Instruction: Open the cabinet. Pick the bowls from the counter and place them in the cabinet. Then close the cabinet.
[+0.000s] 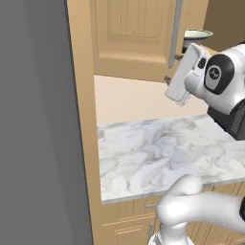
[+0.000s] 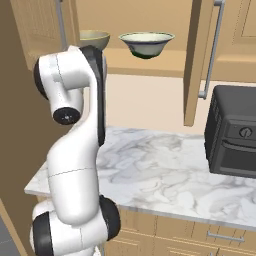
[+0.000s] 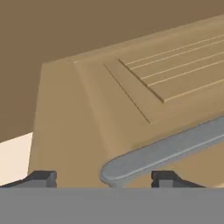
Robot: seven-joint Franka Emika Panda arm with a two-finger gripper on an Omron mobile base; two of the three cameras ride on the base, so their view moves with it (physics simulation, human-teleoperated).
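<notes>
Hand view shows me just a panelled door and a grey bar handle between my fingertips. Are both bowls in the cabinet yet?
Observer: Yes. The right base view shows the cream bowl and the tan bowl side by side inside the cabinet.
Operator: Which door am I at?
Observer: The left door. The gripper is open at the lower end of its handle.
Operator: And the other door?
Observer: The right door stands swung out, edge-on, above the counter and left of a black oven.
</notes>
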